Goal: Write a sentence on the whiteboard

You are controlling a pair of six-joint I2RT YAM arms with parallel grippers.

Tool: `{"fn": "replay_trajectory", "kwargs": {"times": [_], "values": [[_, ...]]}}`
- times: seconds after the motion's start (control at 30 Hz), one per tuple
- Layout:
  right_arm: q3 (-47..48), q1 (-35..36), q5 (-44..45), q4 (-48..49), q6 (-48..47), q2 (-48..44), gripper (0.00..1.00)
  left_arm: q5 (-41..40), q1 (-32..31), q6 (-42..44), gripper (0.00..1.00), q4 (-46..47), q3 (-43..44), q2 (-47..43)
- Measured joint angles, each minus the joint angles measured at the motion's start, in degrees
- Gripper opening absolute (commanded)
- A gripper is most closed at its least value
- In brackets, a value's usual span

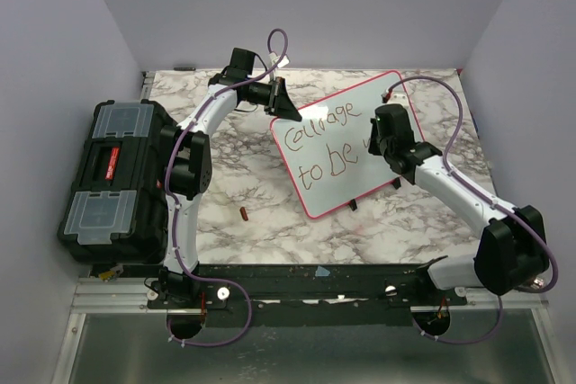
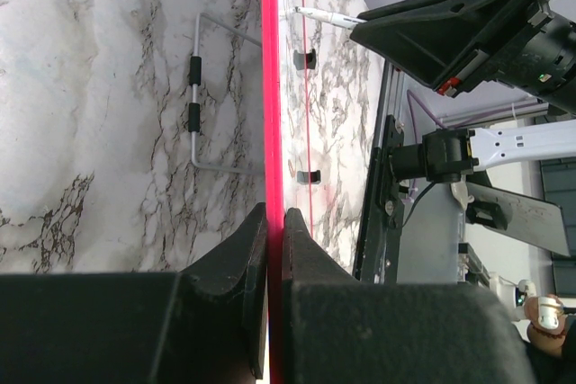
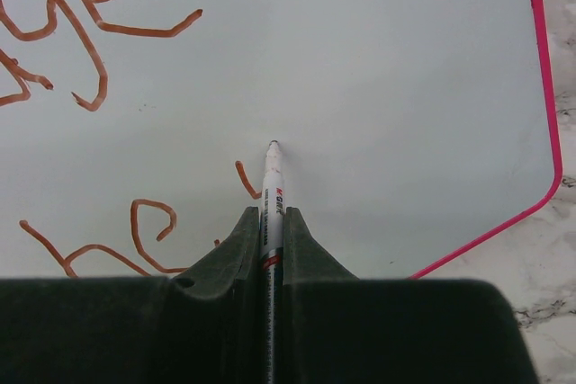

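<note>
We see the whiteboard (image 1: 355,132), a glossy white rectangle with a thin pink-red rim and rounded corners, just right of the centre of the marbled table (image 1: 261,195), toward the back. It sits turned at an angle, one corner pointing toward the table's middle. It looks propped up rather than flat, though we cannot tell how steeply. The sentence (image 1: 322,146) runs in two handwritten lines across its left half: "Courage" above, "to be" below, then a short extra stroke. Up close the strokes look reddish brown. The right part is bare white.
</note>
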Motion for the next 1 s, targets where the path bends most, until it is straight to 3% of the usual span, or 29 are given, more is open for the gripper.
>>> {"fn": "replay_trajectory", "kwargs": {"times": [1.0], "values": [[1.5, -0.1, -1.3, -0.2, -1.2, 1.0, 0.01, 0.0, 0.0, -0.2, 0.00, 0.0, 0.0, 0.0]]}}
